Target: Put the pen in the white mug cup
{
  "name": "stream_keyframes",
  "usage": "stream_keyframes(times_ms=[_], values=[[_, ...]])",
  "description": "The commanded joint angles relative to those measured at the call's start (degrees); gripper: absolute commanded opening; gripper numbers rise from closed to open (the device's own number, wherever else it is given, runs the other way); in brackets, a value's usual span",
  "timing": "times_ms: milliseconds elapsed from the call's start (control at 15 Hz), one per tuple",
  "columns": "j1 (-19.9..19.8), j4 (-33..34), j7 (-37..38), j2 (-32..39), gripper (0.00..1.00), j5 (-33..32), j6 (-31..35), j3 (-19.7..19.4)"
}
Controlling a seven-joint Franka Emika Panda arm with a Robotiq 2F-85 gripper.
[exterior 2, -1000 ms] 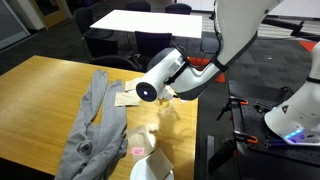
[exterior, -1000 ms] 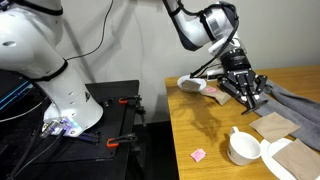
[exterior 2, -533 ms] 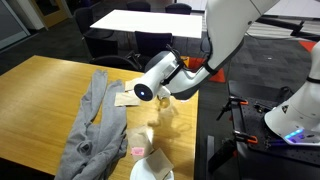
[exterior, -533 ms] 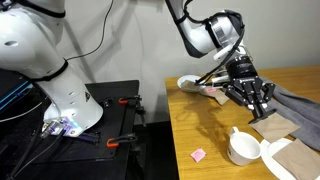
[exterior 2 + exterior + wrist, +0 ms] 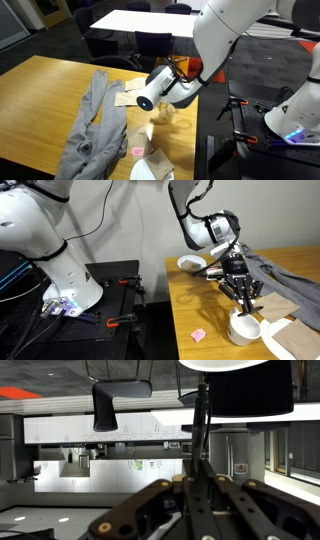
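Note:
The white mug cup (image 5: 243, 331) stands near the table's front edge and is hidden behind my arm in an exterior view (image 5: 150, 169). My gripper (image 5: 243, 302) points mostly sideways right above the mug's mouth. In the wrist view my gripper (image 5: 202, 478) has its fingers shut on the pen (image 5: 204, 422), a thin dark stick that juts out beyond the fingertips. In both exterior views the pen is too thin to make out. In an exterior view my gripper (image 5: 163, 103) is mostly hidden behind the wrist.
A grey cloth (image 5: 292, 277) (image 5: 93, 125) lies across the wooden table (image 5: 200, 305). Brown paper napkins (image 5: 273, 305) lie beside the mug. A shallow white dish (image 5: 190, 263) sits at the back. A pink scrap (image 5: 198, 334) lies near the front edge.
My gripper has moved with the pen mostly straight down, and now hangs over the mug.

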Motion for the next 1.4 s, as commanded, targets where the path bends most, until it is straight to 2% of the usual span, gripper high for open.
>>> stream_keyframes(times_ms=[0, 600, 667, 733, 867, 933, 1333], values=[[-1.2, 3.5, -0.8, 3.2, 0.03, -0.9, -2.1, 1.2], [-1.2, 7.2, -0.9, 8.2, 0.03, -1.0, -1.5, 1.3], [-1.1, 7.6, -0.9, 8.7, 0.14, -0.9, -1.6, 1.3], [-1.1, 8.0, -1.1, 9.2, 0.36, -0.8, -1.7, 1.3], [-1.1, 8.5, -1.2, 9.9, 0.4, -0.6, -1.6, 1.4], [-1.1, 8.7, -1.2, 10.3, 0.45, -0.6, -1.5, 1.4], [-1.2, 7.7, -1.0, 8.9, 0.9, -0.2, -1.2, 1.5]])
